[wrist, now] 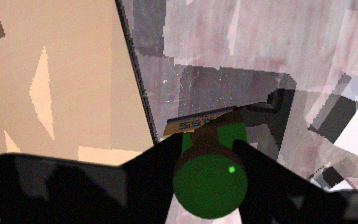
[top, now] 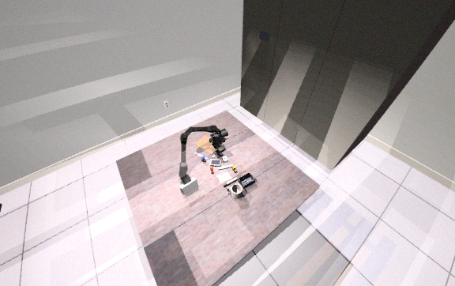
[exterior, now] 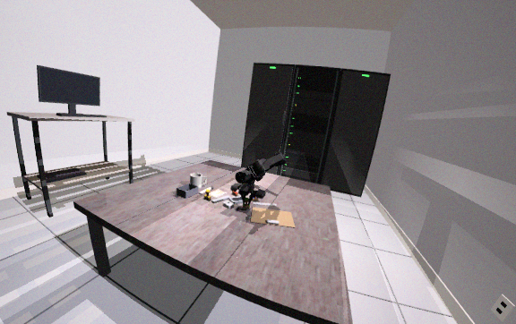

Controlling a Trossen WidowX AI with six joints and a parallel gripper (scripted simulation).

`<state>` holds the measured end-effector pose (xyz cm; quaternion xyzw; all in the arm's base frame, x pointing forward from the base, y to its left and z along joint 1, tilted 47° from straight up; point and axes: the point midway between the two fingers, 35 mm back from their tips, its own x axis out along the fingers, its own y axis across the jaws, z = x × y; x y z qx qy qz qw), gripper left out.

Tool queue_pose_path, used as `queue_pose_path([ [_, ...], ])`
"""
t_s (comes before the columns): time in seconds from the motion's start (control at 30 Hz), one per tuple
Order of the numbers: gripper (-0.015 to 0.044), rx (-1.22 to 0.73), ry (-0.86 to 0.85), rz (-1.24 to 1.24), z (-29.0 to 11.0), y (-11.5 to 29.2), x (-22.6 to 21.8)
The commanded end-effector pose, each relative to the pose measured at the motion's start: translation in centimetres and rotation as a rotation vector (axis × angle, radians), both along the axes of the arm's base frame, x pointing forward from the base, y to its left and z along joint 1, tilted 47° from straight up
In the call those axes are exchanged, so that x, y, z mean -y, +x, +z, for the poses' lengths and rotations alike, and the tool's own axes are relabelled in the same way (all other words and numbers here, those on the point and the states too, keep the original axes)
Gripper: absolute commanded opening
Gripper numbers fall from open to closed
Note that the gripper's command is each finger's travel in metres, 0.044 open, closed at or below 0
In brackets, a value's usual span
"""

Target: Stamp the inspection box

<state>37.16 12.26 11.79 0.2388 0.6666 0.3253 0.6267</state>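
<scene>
right now the gripper [wrist: 207, 150] is clamped on the pass stamp [wrist: 210, 185], its two dark fingers pressing in from either side of the brown neck just under the round green knob. seen from the wrist, the stamp stands upright with its flat brown base at or close to the bench [wrist: 220, 90]; whether it has lifted off cannot be told. it is just beside the dark edge of the tan card [wrist: 65, 75], not over it. from the top view the arm [top: 183, 146] reaches out over the card [top: 205, 144], with the small clutter of bench items nearer the base; the ink pad cannot be picked out with any certainty at this scale.

the stamp looks like a small, rigid, light thing: a hard handle on a wider block, nothing that would flex or crush under the jaws. the neck below the knob seems the sensible place to hold, since the knob's bulge above the fingers would stop it sliding down through them. the rounded, smooth-looking handle could twist in a two-finger pinch, so a tilted print face is the likely risk when pressing on pad or card. inking and printing both look yet to be done.
</scene>
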Motion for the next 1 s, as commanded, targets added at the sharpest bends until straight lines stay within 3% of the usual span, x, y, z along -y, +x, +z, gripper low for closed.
queue_pose_path([
  [0.0, 0.0, 0.003, -0.004, 0.001, 0.1, 0.1, 0.3],
  [0.97, 0.0, 0.003, -0.006, 0.001, 1.1, 0.3, 1.3],
])
